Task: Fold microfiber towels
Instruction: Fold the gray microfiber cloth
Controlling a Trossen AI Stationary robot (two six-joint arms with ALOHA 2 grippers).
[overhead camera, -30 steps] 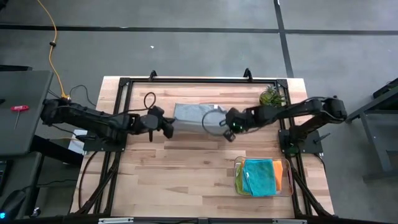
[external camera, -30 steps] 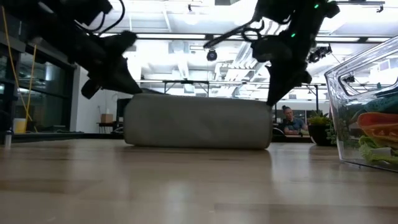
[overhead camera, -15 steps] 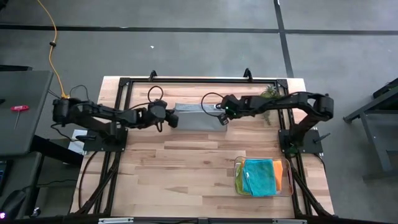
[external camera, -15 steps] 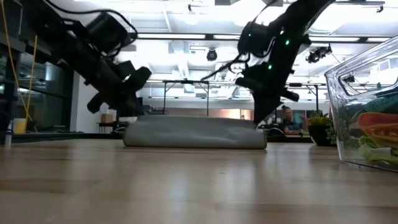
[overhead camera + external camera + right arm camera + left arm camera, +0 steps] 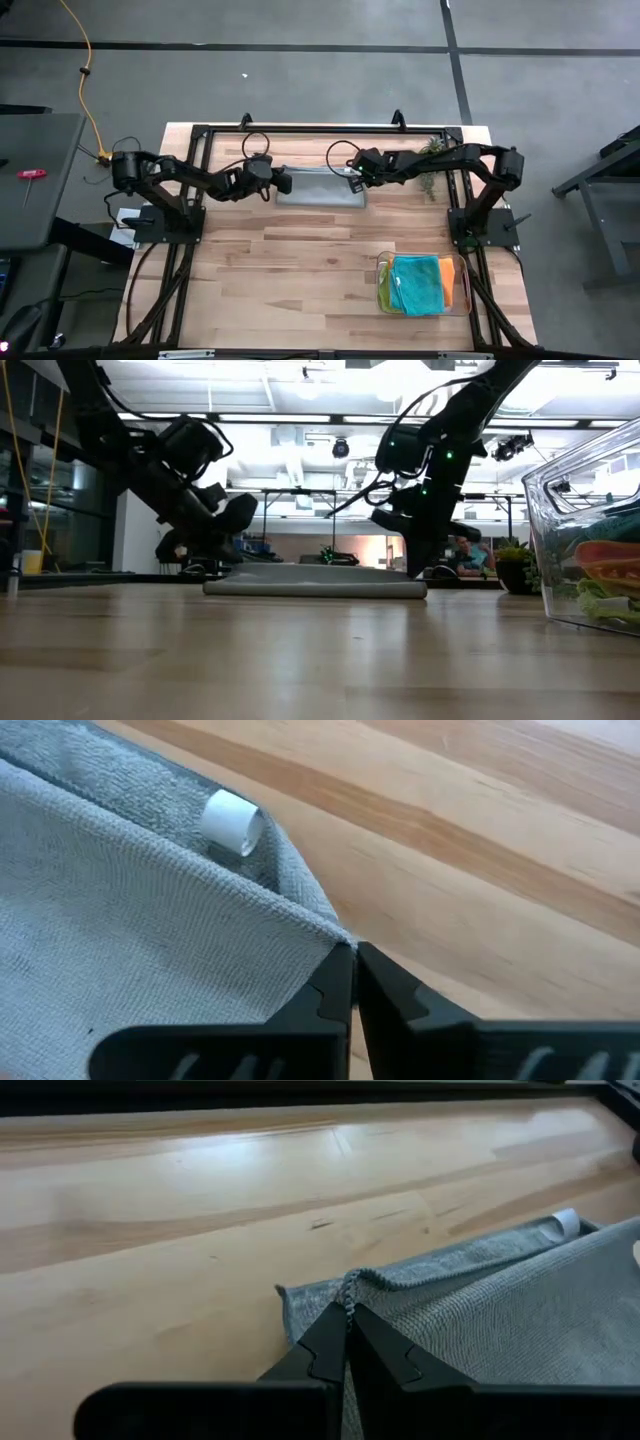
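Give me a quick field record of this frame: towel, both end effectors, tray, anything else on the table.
grey towel: lying flat on the far middle of the table, folded over with edges stacked
left end effector: shut on the grey towel at its left corner
right end effector: shut on the grey towel at its right corner
white tag: on the towel near the right corner
clear tray: near right of table, holds folded teal towel on top; orange and lime green edges show beside it
potted plant: far right corner

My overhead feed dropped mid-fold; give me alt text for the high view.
Both grippers pinch the far corners of a folded grey towel lying flat near the table's far edge, left gripper and right gripper. A clear tray of folded towels sits near right.
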